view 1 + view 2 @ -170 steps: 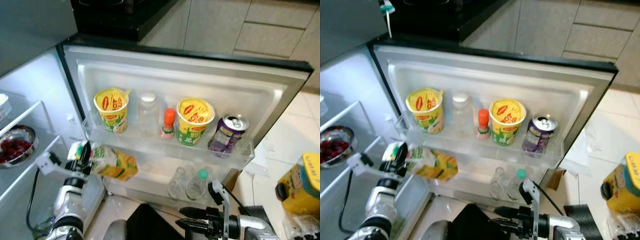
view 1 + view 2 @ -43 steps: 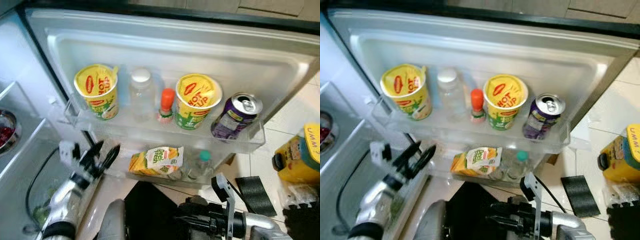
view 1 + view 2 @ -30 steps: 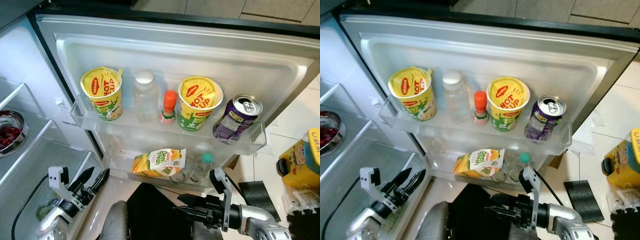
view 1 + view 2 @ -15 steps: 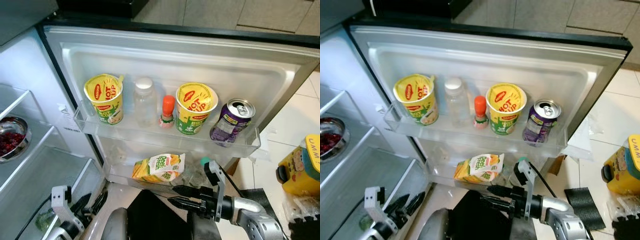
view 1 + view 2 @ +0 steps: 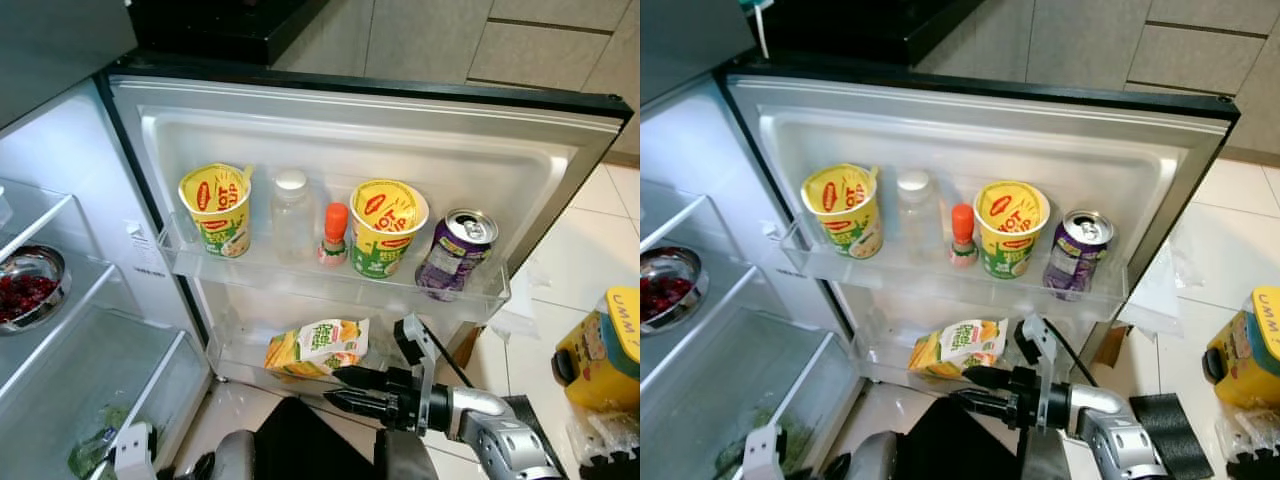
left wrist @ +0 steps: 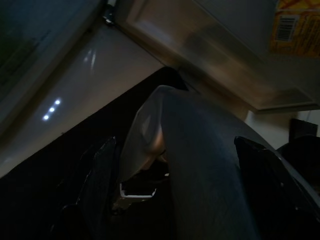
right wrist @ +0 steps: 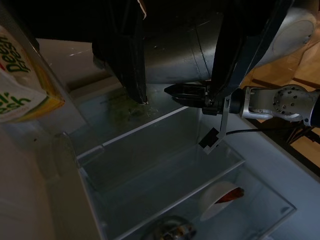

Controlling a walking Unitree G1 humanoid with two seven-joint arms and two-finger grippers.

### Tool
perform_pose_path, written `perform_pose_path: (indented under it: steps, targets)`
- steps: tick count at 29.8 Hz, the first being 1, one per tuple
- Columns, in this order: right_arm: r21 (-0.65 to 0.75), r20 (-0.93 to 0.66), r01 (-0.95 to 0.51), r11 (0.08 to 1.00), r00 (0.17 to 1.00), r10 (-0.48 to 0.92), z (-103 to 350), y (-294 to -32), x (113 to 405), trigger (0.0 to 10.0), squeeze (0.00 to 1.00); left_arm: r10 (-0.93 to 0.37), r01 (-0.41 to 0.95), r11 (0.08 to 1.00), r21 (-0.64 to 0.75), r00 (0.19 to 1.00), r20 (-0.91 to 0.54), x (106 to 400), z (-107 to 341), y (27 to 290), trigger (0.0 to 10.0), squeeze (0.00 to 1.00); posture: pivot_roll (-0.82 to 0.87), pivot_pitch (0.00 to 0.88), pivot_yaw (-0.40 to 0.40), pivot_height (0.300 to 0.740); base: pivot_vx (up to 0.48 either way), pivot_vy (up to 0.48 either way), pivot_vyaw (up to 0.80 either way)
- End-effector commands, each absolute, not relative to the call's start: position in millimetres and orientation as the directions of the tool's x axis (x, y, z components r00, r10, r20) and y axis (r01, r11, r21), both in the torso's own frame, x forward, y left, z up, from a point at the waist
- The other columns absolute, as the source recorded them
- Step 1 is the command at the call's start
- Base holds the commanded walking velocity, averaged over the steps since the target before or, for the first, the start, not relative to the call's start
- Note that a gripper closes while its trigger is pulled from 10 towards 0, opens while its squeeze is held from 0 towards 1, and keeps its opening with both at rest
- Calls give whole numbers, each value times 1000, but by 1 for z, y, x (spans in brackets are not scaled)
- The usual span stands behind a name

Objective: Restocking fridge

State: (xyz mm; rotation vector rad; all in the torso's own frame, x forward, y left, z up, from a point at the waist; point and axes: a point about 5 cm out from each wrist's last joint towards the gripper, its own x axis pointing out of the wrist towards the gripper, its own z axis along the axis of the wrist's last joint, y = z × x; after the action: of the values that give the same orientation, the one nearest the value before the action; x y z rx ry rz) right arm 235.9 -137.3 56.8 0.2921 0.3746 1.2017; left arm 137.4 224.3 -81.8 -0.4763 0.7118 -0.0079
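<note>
Left eye view: juice carton (image 5: 316,347) lies on its side in lower door shelf (image 5: 240,352). Right gripper (image 5: 338,388) just near of it, fingers slightly parted, empty. Left gripper's jaws: cannot tell. Carton judged light, crushable; grip across flat sides.

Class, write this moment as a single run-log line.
task: restock fridge | juice pouch: lying in lower door shelf | right gripper: open, empty, beside pouch | left gripper: low, moving
</note>
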Motion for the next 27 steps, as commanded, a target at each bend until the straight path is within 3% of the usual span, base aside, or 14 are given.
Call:
perform_pose_path:
  steps: [1, 12, 27]
  targets:
    - [416, -116, -851, 319, 298, 947, 55, -135, 236, 10000, 0, -163, -196, 887, -417, 714, -681, 122, -90, 219, 10000, 0, -86, 47, -13, 652, 0, 0, 0]
    - [461, -155, -836, 297, 254, 955, 41, -132, 225, 10000, 0, -136, -260, 884, -389, 654, -745, 103, -99, 216, 10000, 0, -85, 37, -13, 686, 0, 0, 0]
    - [543, -166, -809, 226, 161, 973, 29, -138, 208, 10000, 0, -128, -258, 884, -390, 669, -732, 114, -97, 213, 10000, 0, -92, 22, -19, 686, 0, 0, 0]
